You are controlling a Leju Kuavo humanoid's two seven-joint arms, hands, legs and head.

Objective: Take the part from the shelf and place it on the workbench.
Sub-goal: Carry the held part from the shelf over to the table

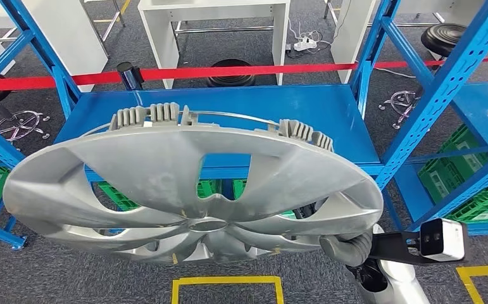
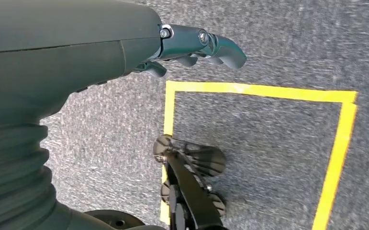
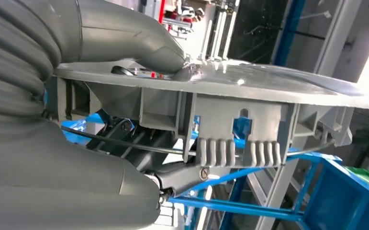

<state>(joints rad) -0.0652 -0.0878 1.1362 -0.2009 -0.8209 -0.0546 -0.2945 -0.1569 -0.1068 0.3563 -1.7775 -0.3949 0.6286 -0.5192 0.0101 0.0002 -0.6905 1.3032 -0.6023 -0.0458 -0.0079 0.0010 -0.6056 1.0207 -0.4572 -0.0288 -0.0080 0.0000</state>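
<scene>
Head view: the big silver hubcap (image 1: pixel 190 183) is up in the air, tilted, in front of the blue shelf (image 1: pixel 228 114). The right hand (image 1: pixel 349 248) pinches its rim, thumb on top and dark fingers (image 3: pixel 182 175) under it. The left hand (image 2: pixel 192 45) holds nothing, its fingers bent a little, above grey floor (image 2: pixel 268 48) with yellow tape (image 2: pixel 335 143).

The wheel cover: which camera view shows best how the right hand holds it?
The right wrist view: the thumb presses on the face of the wheel cover at its rim, with darker fingers beneath. The head view shows the whole wheel cover, the right hand gripping its near rim. The left wrist view shows floor and the left hand.
</scene>
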